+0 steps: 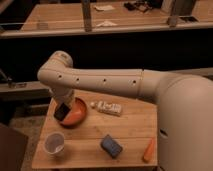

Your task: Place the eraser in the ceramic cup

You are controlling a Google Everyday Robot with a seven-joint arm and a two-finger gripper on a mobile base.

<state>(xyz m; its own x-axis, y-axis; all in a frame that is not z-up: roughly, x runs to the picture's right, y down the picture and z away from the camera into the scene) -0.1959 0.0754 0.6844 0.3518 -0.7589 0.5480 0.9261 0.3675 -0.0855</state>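
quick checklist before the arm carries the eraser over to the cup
1. Gripper shut on eraser: ok.
2. Eraser lifted off the orange plate: cannot tell, it is at the plate's left rim.
3. Ceramic cup upright, mouth open: ok.
4. Cup inside free of objects: ok.
5. Path from plate to cup, front left: ok, nothing between.
6. Blue-grey block and white tube off that path: ok.
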